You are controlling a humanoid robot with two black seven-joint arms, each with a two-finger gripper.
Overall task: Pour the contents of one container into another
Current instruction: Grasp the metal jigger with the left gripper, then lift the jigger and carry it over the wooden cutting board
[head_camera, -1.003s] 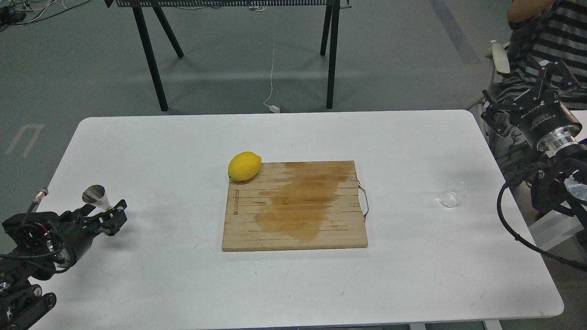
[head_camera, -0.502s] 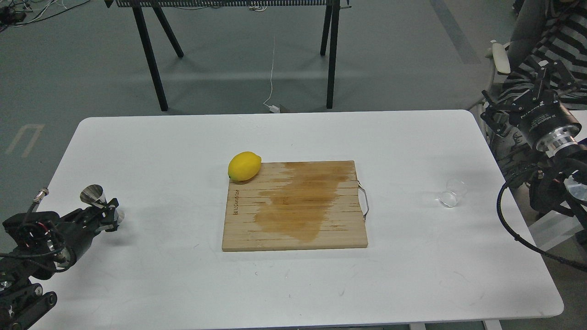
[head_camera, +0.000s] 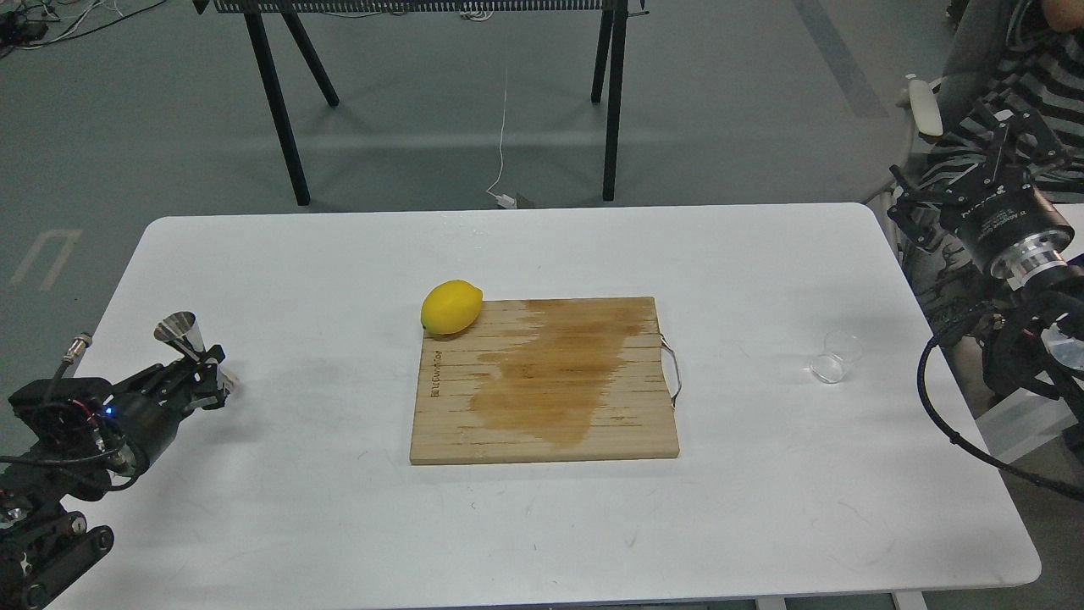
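Observation:
The steel jigger (head_camera: 179, 332) is at the table's far left, tilted, its upper cone sticking up above my left gripper (head_camera: 207, 374), which is shut on its lower half. The clear glass cup (head_camera: 834, 357) stands alone on the white table (head_camera: 762, 474) near the right edge. My right gripper (head_camera: 1012, 135) hangs beyond the table's right edge, well behind and to the right of the cup, with its fingers spread and nothing between them.
A wooden cutting board (head_camera: 542, 381) with a dark wet stain and a metal handle lies mid-table, with a yellow lemon (head_camera: 451, 307) at its back left corner. A person in a striped shirt (head_camera: 1046, 59) sits past the right edge. Black table legs stand behind.
My left gripper's fingers closed in on the jigger's lower half, and the jigger now sits a little higher. The right arm barely moved.

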